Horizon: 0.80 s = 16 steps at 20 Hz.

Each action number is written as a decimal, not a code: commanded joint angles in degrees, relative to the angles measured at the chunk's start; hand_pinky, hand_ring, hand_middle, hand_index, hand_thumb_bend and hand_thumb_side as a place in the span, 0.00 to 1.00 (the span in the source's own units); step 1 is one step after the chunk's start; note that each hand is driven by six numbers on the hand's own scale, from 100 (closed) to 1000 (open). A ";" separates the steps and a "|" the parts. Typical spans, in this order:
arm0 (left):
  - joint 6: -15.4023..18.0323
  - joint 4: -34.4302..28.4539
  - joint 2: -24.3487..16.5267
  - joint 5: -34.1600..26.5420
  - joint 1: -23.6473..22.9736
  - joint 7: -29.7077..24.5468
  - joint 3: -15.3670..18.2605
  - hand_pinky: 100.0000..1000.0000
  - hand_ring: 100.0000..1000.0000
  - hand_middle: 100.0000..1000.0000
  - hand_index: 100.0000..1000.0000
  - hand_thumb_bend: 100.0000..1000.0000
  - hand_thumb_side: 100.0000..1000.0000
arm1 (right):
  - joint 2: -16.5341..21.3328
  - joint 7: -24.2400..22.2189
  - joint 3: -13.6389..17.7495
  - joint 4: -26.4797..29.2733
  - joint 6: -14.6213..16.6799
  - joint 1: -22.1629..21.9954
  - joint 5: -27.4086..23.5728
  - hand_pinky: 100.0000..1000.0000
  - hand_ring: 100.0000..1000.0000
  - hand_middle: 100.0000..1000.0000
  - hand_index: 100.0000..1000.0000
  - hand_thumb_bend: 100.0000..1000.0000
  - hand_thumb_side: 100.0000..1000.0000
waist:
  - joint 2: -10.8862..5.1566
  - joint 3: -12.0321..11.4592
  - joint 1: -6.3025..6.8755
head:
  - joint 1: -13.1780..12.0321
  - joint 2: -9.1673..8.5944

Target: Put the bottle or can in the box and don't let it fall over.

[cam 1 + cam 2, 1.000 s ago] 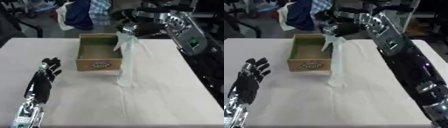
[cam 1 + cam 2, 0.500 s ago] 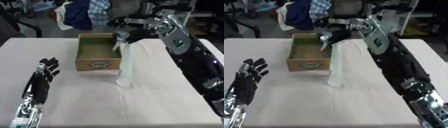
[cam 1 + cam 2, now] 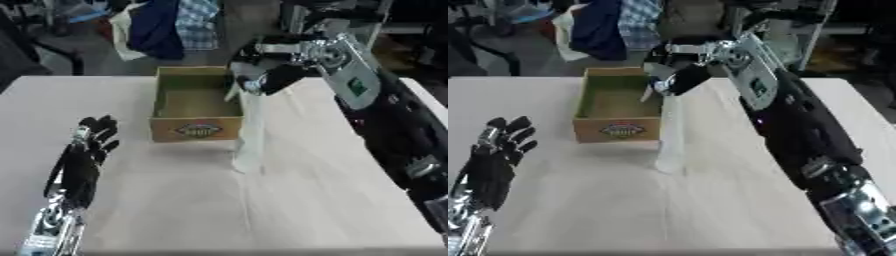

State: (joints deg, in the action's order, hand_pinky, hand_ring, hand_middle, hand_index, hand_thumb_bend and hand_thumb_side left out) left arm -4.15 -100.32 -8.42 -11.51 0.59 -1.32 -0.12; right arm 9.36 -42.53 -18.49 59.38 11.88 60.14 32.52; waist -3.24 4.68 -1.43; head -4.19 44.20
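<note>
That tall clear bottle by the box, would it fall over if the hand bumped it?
Probably yes: the bottle looks tall and narrow, standing on a small base beside the box. It looks clear and maybe empty, so likely light. The right hand holds its top, which should steady it.

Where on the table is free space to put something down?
Bare table lies in front of the box, between the left robot hand and the right arm. It is crowded beside the box, where the right robot hand holds the bottle.
</note>
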 commanded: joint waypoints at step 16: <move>0.23 -0.89 -0.82 0.05 0.46 0.00 0.46 0.92 0.93 0.94 0.74 0.00 0.88 | 1.88 0.35 1.21 0.35 0.81 1.10 -0.14 0.60 0.57 0.51 0.58 0.00 0.04 | -0.85 0.07 0.19 | -0.16 -0.08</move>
State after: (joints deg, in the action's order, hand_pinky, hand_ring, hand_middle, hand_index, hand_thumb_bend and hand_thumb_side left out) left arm -4.14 -100.32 -8.42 -11.51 0.57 -1.32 -0.10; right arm 9.99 -42.49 -17.93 59.25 12.43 59.97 32.50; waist -3.27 4.70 -1.42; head -4.41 44.20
